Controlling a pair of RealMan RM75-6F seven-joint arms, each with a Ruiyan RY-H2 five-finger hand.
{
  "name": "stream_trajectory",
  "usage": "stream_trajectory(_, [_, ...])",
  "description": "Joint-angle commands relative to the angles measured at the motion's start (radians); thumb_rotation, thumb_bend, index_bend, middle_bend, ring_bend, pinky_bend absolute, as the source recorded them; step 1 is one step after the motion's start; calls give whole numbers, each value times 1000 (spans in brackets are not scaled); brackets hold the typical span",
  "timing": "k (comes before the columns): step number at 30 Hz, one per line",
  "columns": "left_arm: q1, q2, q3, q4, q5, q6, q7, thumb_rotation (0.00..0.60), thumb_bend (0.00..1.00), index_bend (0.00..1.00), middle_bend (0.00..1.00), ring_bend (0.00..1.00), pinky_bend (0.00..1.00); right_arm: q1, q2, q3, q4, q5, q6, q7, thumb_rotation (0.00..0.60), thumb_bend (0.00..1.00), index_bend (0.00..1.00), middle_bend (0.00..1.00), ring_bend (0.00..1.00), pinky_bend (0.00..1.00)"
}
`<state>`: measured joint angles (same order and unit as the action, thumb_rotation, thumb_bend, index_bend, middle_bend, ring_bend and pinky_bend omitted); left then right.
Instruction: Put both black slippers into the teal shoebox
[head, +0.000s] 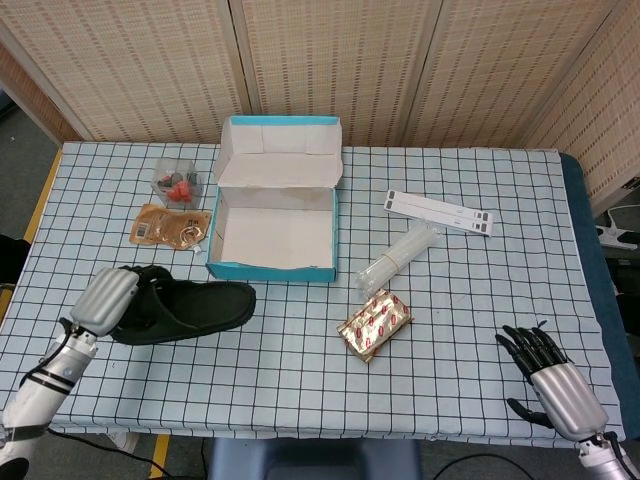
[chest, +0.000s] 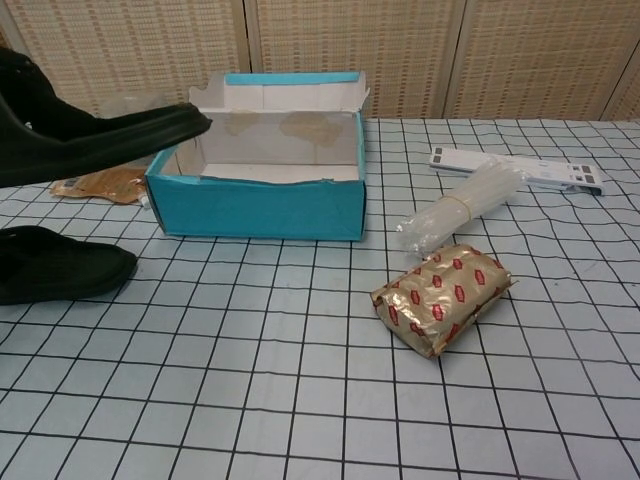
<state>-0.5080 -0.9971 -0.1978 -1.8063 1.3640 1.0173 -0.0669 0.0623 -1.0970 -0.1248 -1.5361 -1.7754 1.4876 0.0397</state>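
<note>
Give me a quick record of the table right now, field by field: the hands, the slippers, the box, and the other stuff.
left hand: holds the lifted slipper by one end, above the table
right hand: holds nothing, fingers apart, near the table's right front corner
second slipper: lies flat on the checked cloth, under the lifted one
teal shoebox: open, nothing inside, lid flap standing at the back
other items: gold foil packet, clear plastic bundle, white strip, brown pouch

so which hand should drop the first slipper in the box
Left. The left hand already holds a slipper lifted just beside the shoebox. The right hand is empty, far off at the table's opposite corner.
</note>
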Motion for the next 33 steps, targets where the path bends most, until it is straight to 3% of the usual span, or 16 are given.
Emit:
stream_trajectory(1, [-116, -45, -75, 89, -122, -117, -2, 600, 442, 479, 506, 483, 564, 4, -4, 5, 2, 15, -14, -5, 600, 121, 0, 0, 0, 0])
stream_trajectory(7, [-271, -157, -138, 286, -256, -259, 2, 600, 441, 482, 507, 488, 567, 6, -14, 21, 4, 56, -35, -25, 600, 121, 0, 0, 0, 0])
stream_trajectory(13, [-413, -314, -164, 530, -334, -349, 21, 600, 442, 482, 509, 488, 566, 11, -23, 33, 7, 90, -60, -41, 600, 121, 0, 0, 0, 0])
stream_trajectory(21, [-547, -519, -161, 822, -308, -421, -11, 600, 441, 477, 507, 487, 556, 18, -36, 50, 24, 122, -77, -37, 600, 121, 0, 0, 0, 0])
stream_trajectory(26, [-607, -613, -151, 960, -269, -475, -63, 600, 441, 476, 507, 485, 546, 71, -97, 82, 59, 57, -62, -8, 600, 120, 0, 0, 0, 0])
stream_trajectory(33, [-650, -664, -140, 1041, -216, -521, -144, 600, 440, 472, 505, 481, 533, 269, -204, 200, 33, 1, -187, -119, 600, 121, 0, 0, 0, 0])
